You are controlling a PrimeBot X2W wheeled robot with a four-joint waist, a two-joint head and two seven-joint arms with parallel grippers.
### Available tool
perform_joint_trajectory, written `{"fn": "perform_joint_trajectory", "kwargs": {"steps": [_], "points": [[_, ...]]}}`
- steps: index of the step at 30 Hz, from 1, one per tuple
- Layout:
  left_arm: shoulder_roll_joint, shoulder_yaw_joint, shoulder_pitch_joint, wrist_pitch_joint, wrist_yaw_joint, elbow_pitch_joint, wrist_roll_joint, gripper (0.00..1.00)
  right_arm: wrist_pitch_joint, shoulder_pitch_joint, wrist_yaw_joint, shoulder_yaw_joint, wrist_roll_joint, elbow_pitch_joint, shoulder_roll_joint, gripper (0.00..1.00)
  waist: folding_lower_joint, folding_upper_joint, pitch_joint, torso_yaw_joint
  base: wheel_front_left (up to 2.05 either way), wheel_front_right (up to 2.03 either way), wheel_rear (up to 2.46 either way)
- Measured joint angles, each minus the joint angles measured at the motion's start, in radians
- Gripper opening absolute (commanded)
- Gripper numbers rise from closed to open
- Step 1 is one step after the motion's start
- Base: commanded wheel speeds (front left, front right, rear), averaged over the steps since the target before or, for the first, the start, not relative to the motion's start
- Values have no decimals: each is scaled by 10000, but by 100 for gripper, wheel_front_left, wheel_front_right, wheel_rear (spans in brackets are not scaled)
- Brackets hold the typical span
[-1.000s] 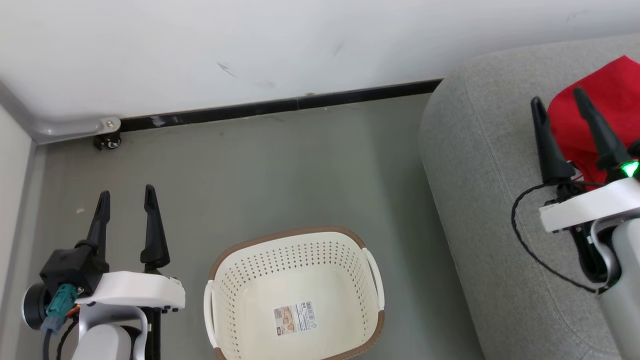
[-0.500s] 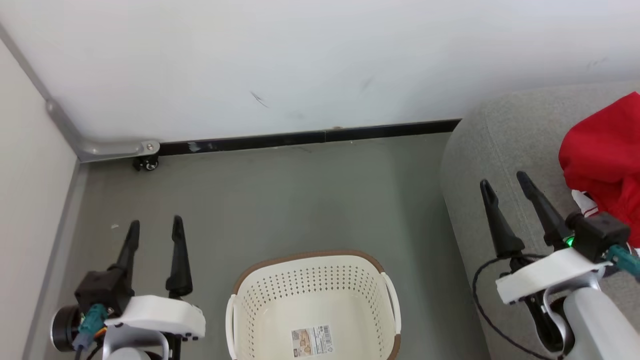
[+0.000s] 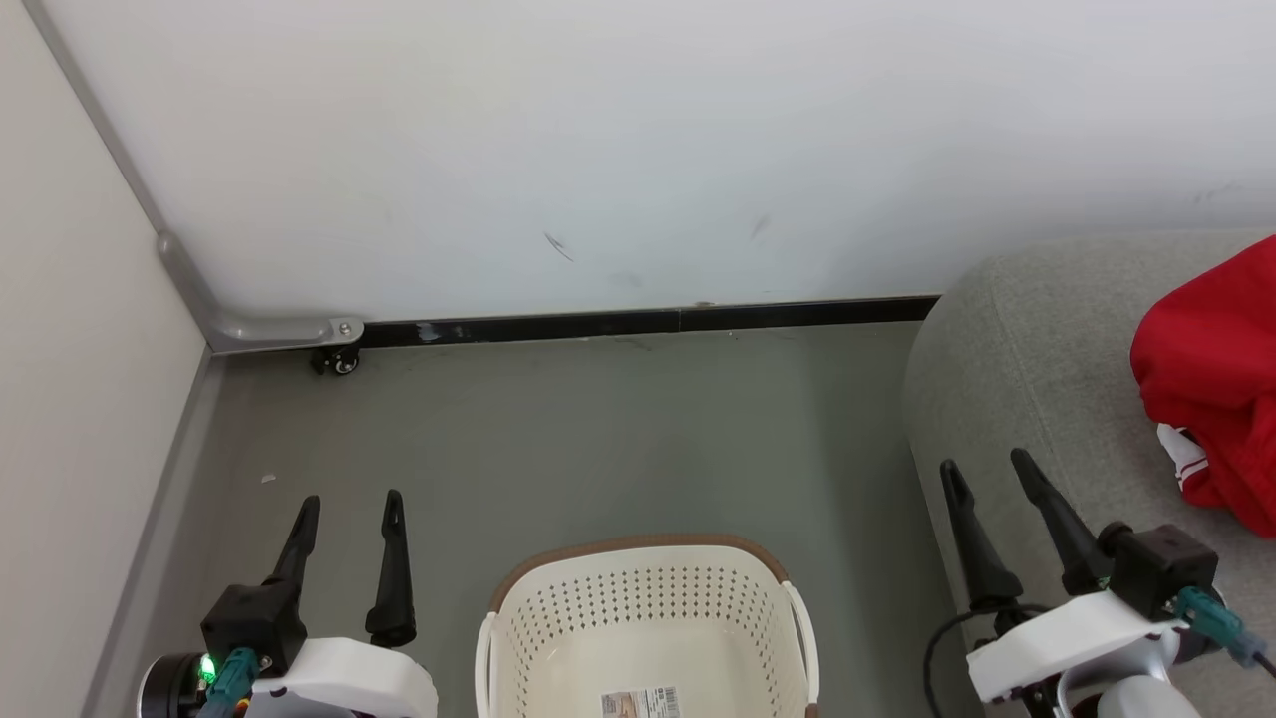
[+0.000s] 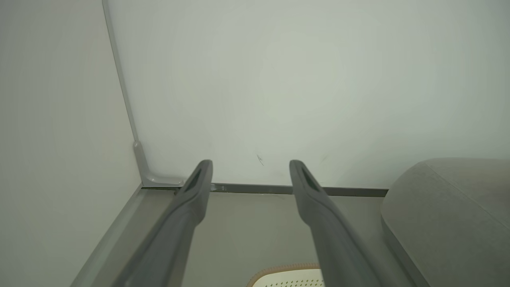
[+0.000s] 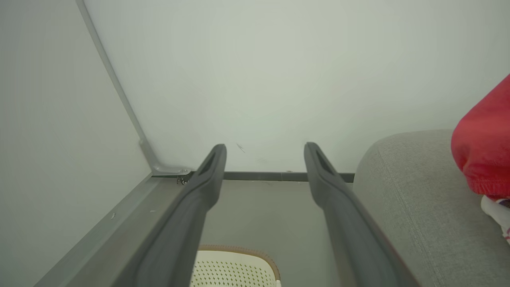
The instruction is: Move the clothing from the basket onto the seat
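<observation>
The cream basket (image 3: pixel 558 623) with its brown rim stands on the floor at the bottom centre, and its visible inside holds just a paper label (image 3: pixel 646 703). Red clothing (image 3: pixel 1211 379) with a white striped patch lies bunched on the grey seat (image 3: pixel 1007 359) at the right edge. My left gripper (image 3: pixel 351 499) is open to the left of the basket, nothing between its fingers. My right gripper (image 3: pixel 985 464) is open over the seat's front edge, left of the clothing and apart from it. The right wrist view shows the clothing (image 5: pixel 484 147) on the seat (image 5: pixel 402 191) and the basket's rim (image 5: pixel 239 251).
A white wall with a dark baseboard (image 3: pixel 648 321) closes the back. A side panel on a grey metal foot with a small caster (image 3: pixel 337 361) stands at the left. Grey floor (image 3: pixel 598 429) lies between the basket and the wall.
The head camera has tilted up, so the whole scene has slid down the picture. My right gripper has drawn back from the red clothing toward the seat's front edge. Both grippers stay open.
</observation>
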Motion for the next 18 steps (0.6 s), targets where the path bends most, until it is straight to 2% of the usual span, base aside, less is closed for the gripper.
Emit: {"fn": "perform_joint_trajectory", "kwargs": {"steps": [8, 18], "points": [[-15, 2, 177, 0, 0, 127, 8, 100, 71, 487, 0, -184, -533, -228, 520, 100, 0, 0, -263, 86, 0, 0, 0], [-23, 4, 195, 0, 2, 161, 10, 100, 247, 997, 0, -366, -857, -514, 631, 100, 0, 0, -451, -19, 0, 0, 0]]}}
